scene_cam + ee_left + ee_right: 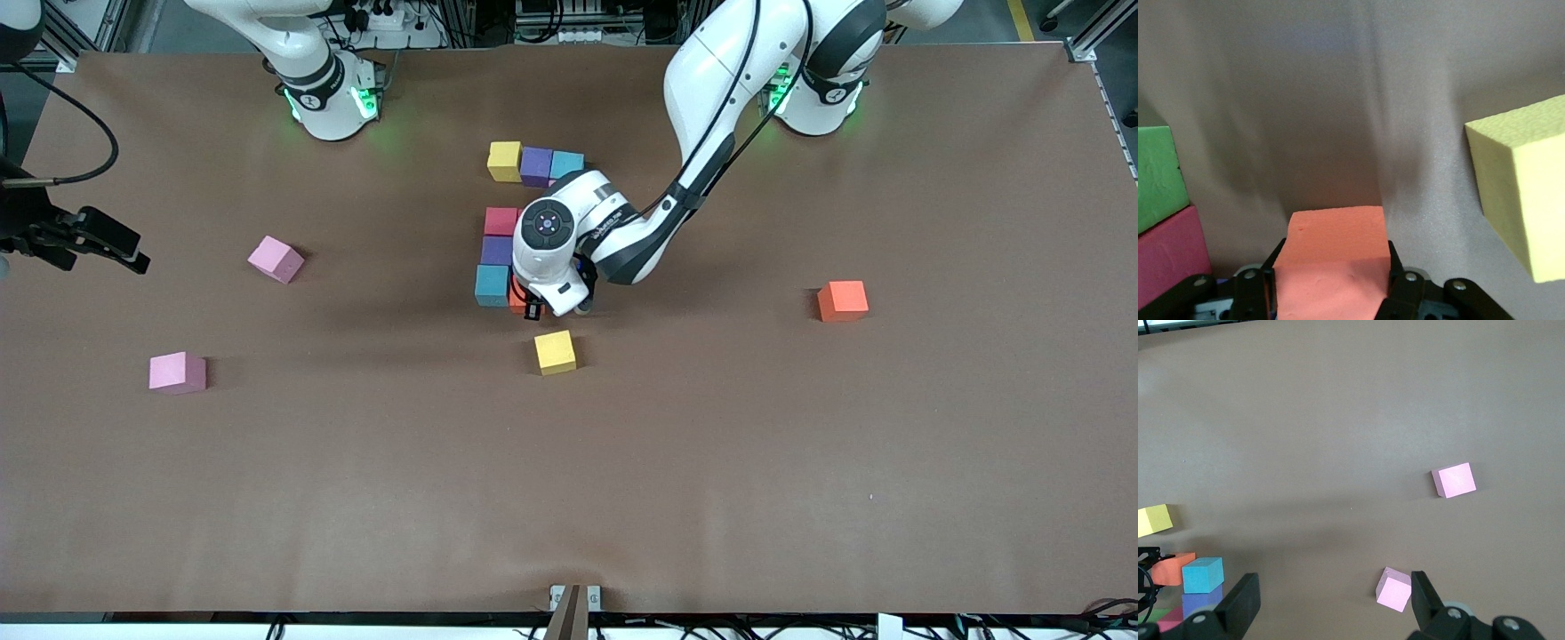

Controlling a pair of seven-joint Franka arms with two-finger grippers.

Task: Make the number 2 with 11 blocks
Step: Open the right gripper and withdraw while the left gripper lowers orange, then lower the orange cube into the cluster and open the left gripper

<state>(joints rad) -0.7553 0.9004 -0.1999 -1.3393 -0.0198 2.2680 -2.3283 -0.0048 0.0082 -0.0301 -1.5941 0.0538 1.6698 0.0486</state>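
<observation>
Presently the left end effector [533, 307] sits low at the partly built number 2 [511, 227] in the middle of the brown desk [711, 462], clenched on an orange block [1335, 257]; the left wrist view shows its fingers [1395, 280] pressed against both sides of that cube. In the front view only an orange sliver shows, touching the teal block [491, 284].

Around it:
- Top row, farthest from the front camera: yellow block [504, 161], purple block [536, 166], light blue block [566, 164], touching in a line.
- Column nearer the camera: red block [501, 220], second purple block [497, 251], then the teal one.
- A loose yellow cube [555, 352] lies just nearer the camera than the held block, apart from it.
- A second orange cube [842, 300] lies well apart toward the left arm's end.
- Two pink cubes lie toward the right arm's end: one tilted [276, 259], one nearer the camera [177, 372].

Obstructions: the left arm's wrist covers the middle of the digit, so what lies beneath cannot be told. The left wrist view catches a green block [1158, 177] against a red one at the frame edge, both cut off.

The right end effector [107, 242] waits over the desk's edge at its own end, released, fingers [1245, 603] spread wide with nothing between.
</observation>
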